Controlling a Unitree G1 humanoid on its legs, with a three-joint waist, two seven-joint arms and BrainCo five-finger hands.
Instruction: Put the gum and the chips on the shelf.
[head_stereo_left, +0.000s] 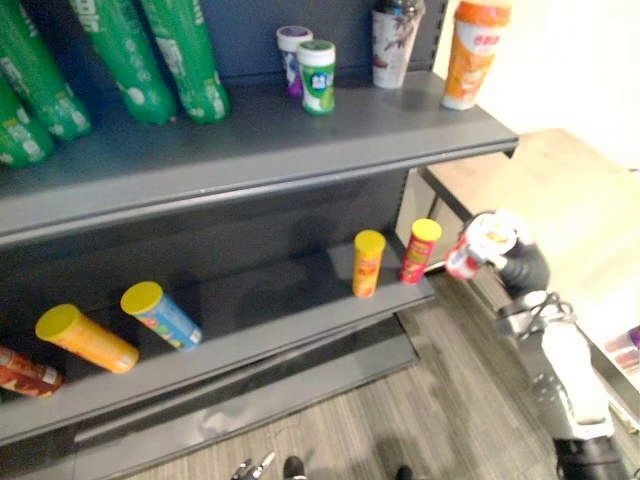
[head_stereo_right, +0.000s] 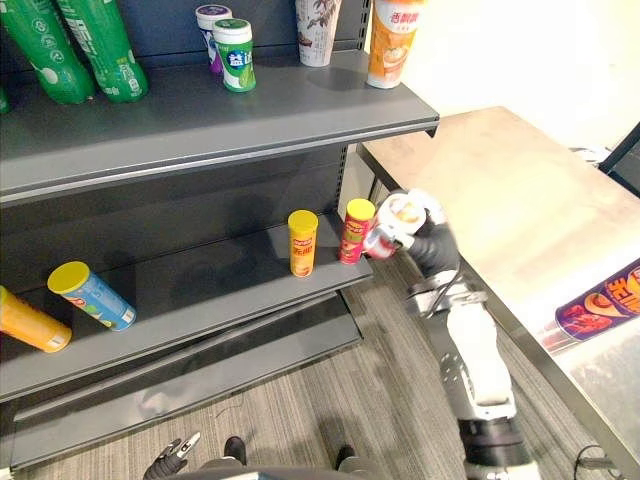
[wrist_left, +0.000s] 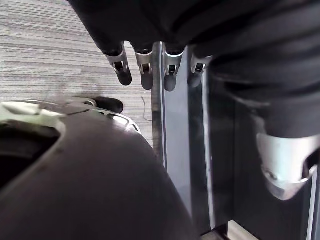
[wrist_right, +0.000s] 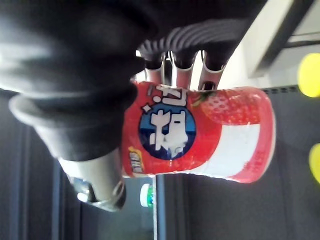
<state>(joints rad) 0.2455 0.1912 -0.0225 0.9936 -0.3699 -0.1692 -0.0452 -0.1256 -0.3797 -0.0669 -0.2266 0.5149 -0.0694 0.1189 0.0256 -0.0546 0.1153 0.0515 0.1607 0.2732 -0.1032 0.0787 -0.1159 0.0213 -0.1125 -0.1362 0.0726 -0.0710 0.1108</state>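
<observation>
My right hand (wrist_right: 75, 75) is shut on a red and white can (wrist_right: 200, 135) printed with a strawberry, fingers curled over it and thumb under. The red can (head_stereo_right: 395, 222) lies tilted in the hand (head_stereo_right: 432, 245), just right of the lower shelf's (head_stereo_left: 280, 320) right end. Beside it on that shelf stand a red chips can (head_stereo_left: 419, 250) and a yellow one (head_stereo_left: 367, 262). Two gum bottles, green-white (head_stereo_left: 318, 76) and purple (head_stereo_left: 292, 55), stand on the upper shelf (head_stereo_left: 300, 150). My left hand (wrist_left: 145, 70) hangs low over the floor, fingers relaxed.
Green bottles (head_stereo_left: 185, 55) stand at the upper shelf's left; a patterned cup (head_stereo_left: 395, 40) and an orange cup (head_stereo_left: 475, 50) stand at its right. Blue (head_stereo_left: 160, 314), orange (head_stereo_left: 85, 337) and red (head_stereo_left: 25, 372) cans stand at the lower shelf's left. A wooden table (head_stereo_right: 520, 200) stands right.
</observation>
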